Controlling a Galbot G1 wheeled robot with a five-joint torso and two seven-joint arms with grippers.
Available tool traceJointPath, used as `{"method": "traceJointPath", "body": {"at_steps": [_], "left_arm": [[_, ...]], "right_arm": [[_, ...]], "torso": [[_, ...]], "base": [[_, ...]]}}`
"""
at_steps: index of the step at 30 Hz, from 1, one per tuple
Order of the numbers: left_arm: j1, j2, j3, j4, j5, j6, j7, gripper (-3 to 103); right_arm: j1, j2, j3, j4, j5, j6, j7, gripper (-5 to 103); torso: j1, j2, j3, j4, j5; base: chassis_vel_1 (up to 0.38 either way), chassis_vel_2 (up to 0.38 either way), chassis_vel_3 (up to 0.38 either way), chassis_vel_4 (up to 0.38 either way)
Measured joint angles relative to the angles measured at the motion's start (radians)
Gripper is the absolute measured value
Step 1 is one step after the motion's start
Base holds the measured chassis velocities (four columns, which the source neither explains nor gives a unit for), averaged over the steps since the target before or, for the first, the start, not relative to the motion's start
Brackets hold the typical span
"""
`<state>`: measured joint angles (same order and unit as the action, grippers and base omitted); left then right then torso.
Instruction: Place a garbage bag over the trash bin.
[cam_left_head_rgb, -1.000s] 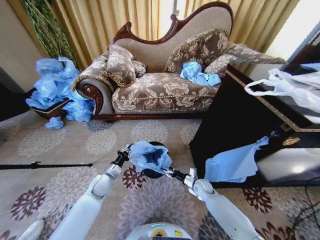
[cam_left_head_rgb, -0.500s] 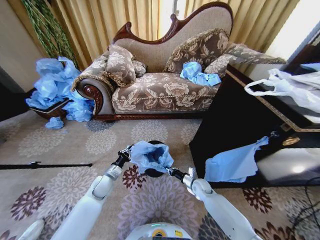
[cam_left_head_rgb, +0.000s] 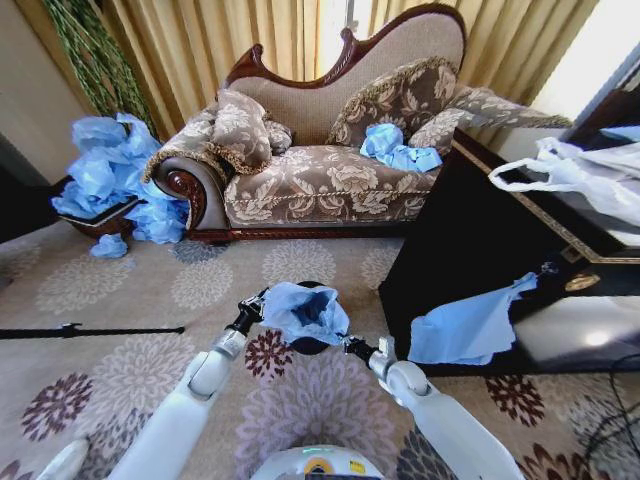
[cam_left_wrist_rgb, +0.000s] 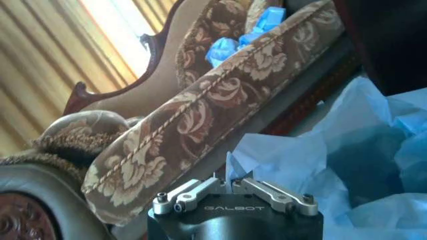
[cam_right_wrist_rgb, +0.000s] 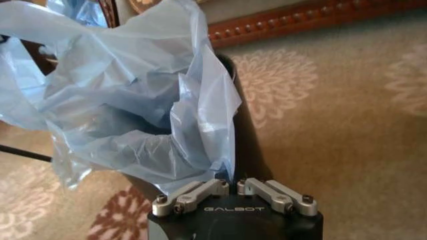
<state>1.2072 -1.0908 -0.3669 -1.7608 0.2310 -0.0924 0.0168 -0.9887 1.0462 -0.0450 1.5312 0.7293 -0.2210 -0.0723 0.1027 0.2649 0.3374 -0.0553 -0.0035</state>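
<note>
The light blue garbage bag (cam_left_head_rgb: 305, 312) is spread open over the black trash bin (cam_left_head_rgb: 303, 347), which stands on the patterned carpet just ahead of me. Only the bin's lower front and a sliver of its far rim show under the film. My left gripper (cam_left_head_rgb: 262, 300) is shut on the bag's left edge, and my right gripper (cam_left_head_rgb: 347, 343) is shut on its right edge. In the left wrist view the gripper (cam_left_wrist_rgb: 233, 184) pinches a fold of the bag (cam_left_wrist_rgb: 320, 165). In the right wrist view the gripper (cam_right_wrist_rgb: 235, 183) holds the bag (cam_right_wrist_rgb: 133, 100) against the bin's dark side (cam_right_wrist_rgb: 244, 145).
A floral sofa (cam_left_head_rgb: 320, 180) stands behind, with blue bags (cam_left_head_rgb: 398, 150) on its seat. More blue bags (cam_left_head_rgb: 115, 175) are piled at the left. A dark cabinet (cam_left_head_rgb: 480, 240) at the right carries a white bag (cam_left_head_rgb: 580, 175) and a hanging blue bag (cam_left_head_rgb: 465, 325). A black rod (cam_left_head_rgb: 90, 330) lies on the carpet.
The right gripper has just closed on the bag's right edge. The bag's mouth now lies wider over the bin. The left gripper has barely moved.
</note>
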Motion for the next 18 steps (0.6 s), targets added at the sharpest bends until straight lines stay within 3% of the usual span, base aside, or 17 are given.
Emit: {"method": "traceJointPath", "body": {"at_steps": [6,18], "left_arm": [[0.002,-0.010,-0.003,-0.002,-0.083,0.044,-0.057,0],[-0.009,-0.031,0.003,0.027,-0.165,0.098,-0.095,0]], "right_arm": [[0.019,-0.024,-0.012,0.033,-0.036,-0.020,0.030,0],[0.061,-0.048,-0.019,0.030,-0.071,-0.036,0.040,0]], "torso": [[0.000,0.000,0.000,0.0001,0.0000],[0.000,0.000,0.000,0.0000,0.0001]], "base": [[0.000,0.000,0.000,0.000],[0.000,0.000,0.000,0.000]]}}
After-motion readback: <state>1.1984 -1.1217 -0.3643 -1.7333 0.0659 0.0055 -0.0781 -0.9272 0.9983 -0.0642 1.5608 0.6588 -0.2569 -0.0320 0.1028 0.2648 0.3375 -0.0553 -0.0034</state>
